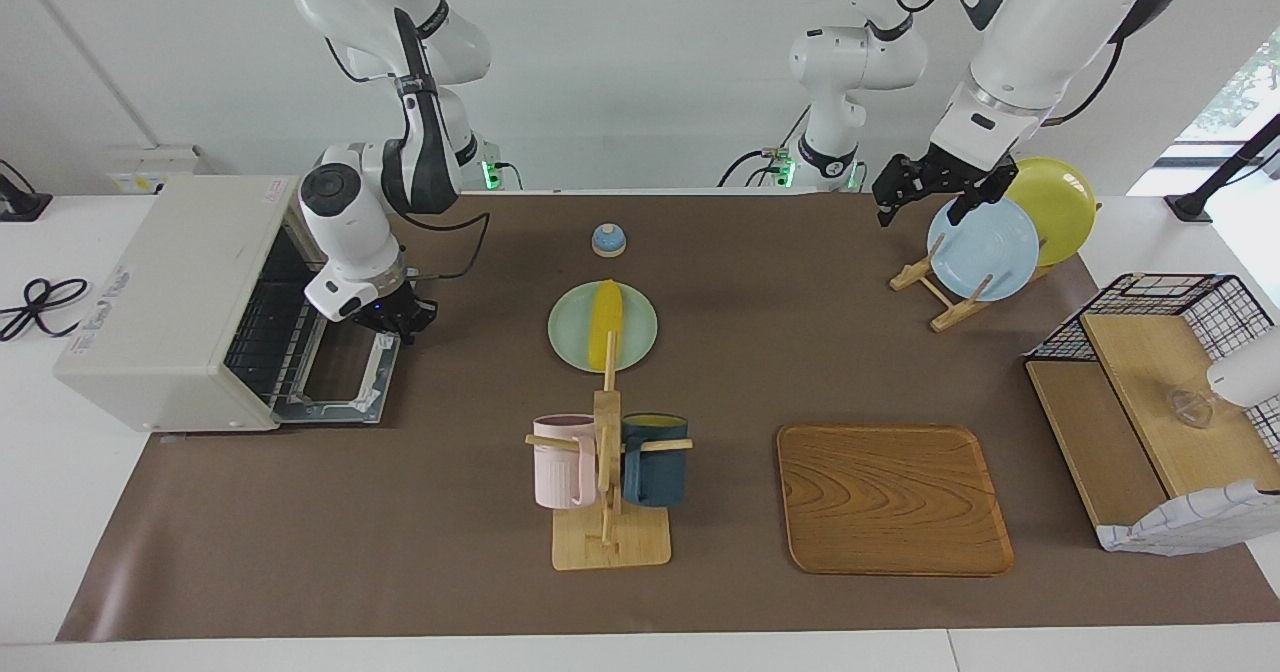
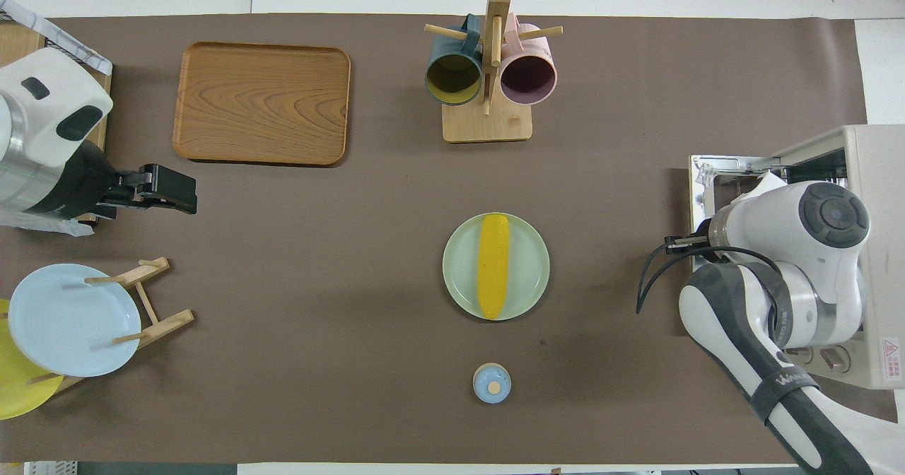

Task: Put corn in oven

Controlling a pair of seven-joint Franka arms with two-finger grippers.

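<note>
The corn (image 1: 604,324) (image 2: 493,265) lies bare and yellow on a pale green plate (image 1: 640,330) (image 2: 532,266) in the middle of the table. At the right arm's end stands the off-white oven (image 1: 170,292) (image 2: 877,171). Its door (image 1: 338,380) (image 2: 707,178) lies flat open and the wire rack inside shows. My right gripper (image 1: 397,318) is shut on the handle at the door's free edge; in the overhead view the arm's wrist hides it. My left gripper (image 1: 928,200) (image 2: 168,191) hangs open and holds nothing, over the table between the plate rack and the wooden tray.
A mug tree (image 1: 607,472) with a pink and a dark blue mug stands farther from the robots than the plate. Beside it lies a wooden tray (image 1: 890,497). A rack (image 1: 940,297) holds a blue and a yellow plate. A small blue bell (image 1: 608,240) sits nearer the robots.
</note>
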